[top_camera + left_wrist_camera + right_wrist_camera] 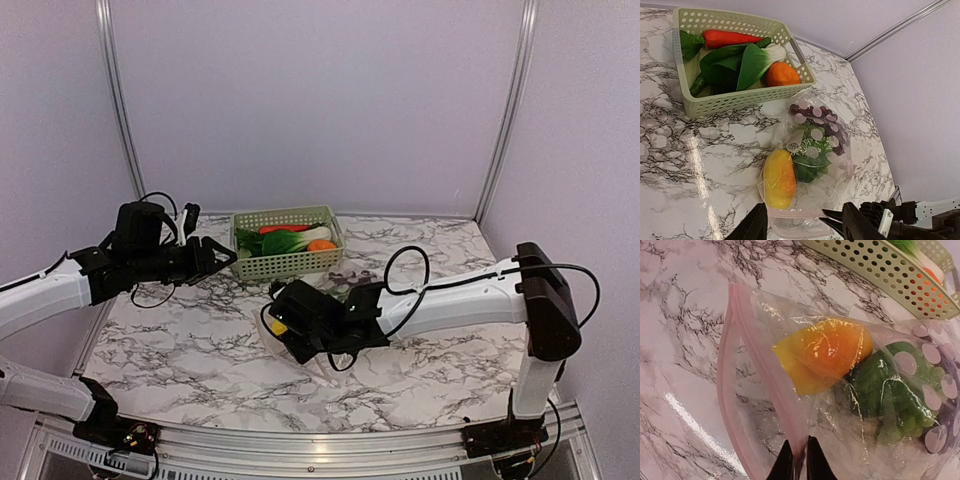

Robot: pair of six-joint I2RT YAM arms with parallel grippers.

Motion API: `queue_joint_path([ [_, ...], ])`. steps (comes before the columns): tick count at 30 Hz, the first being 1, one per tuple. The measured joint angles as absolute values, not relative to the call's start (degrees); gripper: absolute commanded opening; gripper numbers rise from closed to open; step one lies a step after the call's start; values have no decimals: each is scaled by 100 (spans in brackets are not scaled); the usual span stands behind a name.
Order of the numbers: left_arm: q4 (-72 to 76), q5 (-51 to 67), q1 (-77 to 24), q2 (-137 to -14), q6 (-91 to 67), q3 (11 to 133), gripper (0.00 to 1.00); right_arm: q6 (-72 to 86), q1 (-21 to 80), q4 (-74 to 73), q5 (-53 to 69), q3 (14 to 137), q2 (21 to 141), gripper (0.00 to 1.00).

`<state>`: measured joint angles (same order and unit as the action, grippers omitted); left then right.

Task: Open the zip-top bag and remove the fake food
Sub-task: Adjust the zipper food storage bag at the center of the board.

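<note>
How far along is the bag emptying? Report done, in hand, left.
Looks done: red, green and orange plastic vegetables lie in the pale green lattice basket. In hand: the right fingers pinch the clear zip-top bag's pink zip strip; the left fingers hang open. Left: the yellow-orange fruit, green piece and purple grapes are bagged.

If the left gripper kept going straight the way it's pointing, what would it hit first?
Probably the clear bag, near its pink zip edge beside the yellow fruit inside. The left gripper points down at it, though depth is hard to judge.
</note>
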<state>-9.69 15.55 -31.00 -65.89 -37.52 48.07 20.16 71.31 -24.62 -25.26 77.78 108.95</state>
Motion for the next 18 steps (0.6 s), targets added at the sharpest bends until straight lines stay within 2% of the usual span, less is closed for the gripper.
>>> queue_joint_path([
  [10,-274,1594,-3817,-6178,-4416,3489,41,2139,7111,-2567,-2272,8799,11491,0],
  [18,454,1426,-4163,-6208,-4893,2829,34,2412,6879,-2403,-1594,8917,11535,0],
])
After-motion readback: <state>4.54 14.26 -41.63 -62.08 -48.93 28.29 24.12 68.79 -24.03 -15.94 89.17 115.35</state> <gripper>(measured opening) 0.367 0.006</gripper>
